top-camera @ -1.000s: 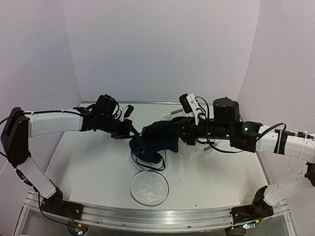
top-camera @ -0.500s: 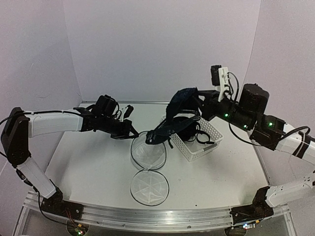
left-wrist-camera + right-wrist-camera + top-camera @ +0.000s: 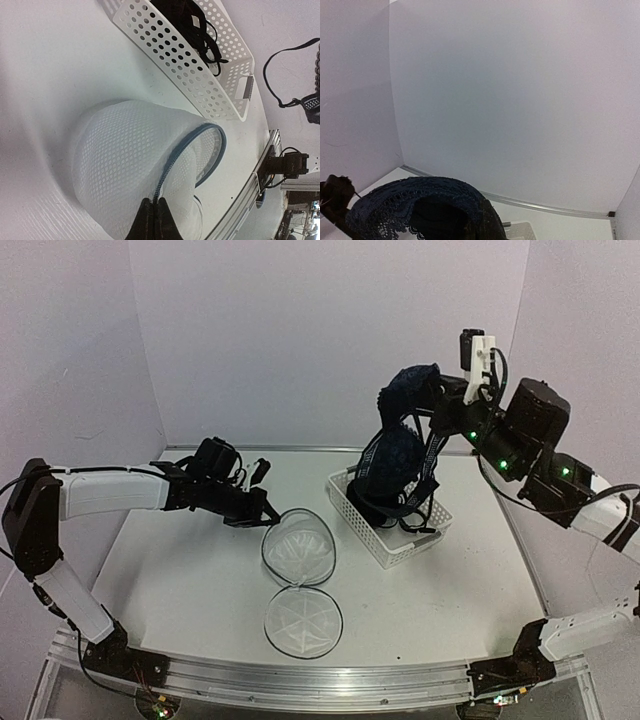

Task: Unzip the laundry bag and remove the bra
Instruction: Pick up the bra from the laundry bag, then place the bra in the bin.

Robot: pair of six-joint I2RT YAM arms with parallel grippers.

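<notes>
Right pincer [image 3: 432, 398] around bra [image 3: 392, 460], above basket [image 3: 405, 552]

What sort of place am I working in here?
Likely a lab test cell, not a home: plain pale lilac walls enclose a white tabletop edged by an aluminium rail, bearing a white perforated plastic basket and a translucent white mesh laundry bag.

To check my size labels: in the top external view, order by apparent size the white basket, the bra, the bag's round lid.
1. white basket and bra: alike; the bra hangs nearer the camera, so unranked.
2. round lid: smallest.
</notes>
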